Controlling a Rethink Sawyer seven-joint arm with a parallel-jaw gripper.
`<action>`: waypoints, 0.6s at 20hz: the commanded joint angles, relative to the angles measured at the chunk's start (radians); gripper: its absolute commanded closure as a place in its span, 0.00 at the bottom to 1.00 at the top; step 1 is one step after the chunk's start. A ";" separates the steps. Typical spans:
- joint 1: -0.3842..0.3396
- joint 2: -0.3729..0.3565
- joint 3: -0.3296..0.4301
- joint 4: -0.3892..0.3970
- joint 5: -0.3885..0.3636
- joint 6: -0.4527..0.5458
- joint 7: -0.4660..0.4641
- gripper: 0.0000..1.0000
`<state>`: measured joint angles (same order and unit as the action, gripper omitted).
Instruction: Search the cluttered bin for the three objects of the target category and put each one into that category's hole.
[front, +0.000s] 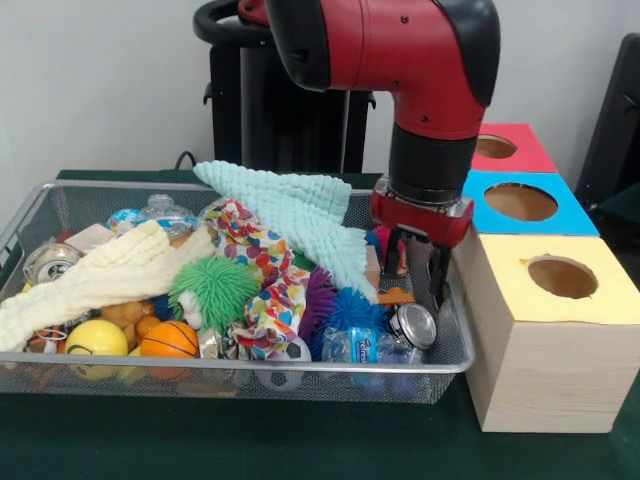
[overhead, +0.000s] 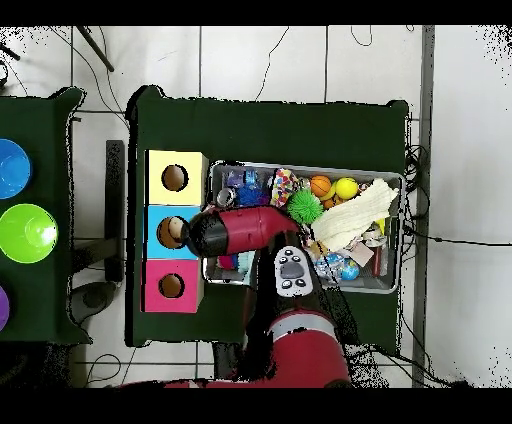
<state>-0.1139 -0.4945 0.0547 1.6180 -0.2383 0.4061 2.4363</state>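
Wire bin (front: 452, 362) crammed with clutter on green worktop (front: 300, 440), gripper (front: 420, 290) lowered into its box-side end, fingers (front: 437, 275) parted – gripping nothing, silver can (front: 412, 325) just below, 3 boxes beside – yellow box (front: 560, 330), blue box (front: 525, 205), red box (front: 505, 148).

Wire mesh bin (front: 30, 215) sits on green table (front: 300, 440), w/ row of three wooden boxes (front: 545, 350) touching its right side, running near to far. In bin: yellow ball (front: 95, 338) & orange basketball (front: 168, 340) near-left, green spiky ball (front: 215, 290) centre, mint knitted cloth (front: 300, 215) draped behind, silver can (front: 412, 326) near-right under gripper (front: 418, 290)
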 joint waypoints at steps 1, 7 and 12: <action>0.096 0.020 -0.046 0.156 0.144 -0.072 0.347 0.00; 0.056 0.009 -0.075 0.225 0.251 -0.083 0.359 0.00; -0.022 -0.008 -0.048 0.305 0.231 -0.104 0.255 0.00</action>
<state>-0.0729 -0.5105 -0.0429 1.7724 -0.0655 0.3575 2.5326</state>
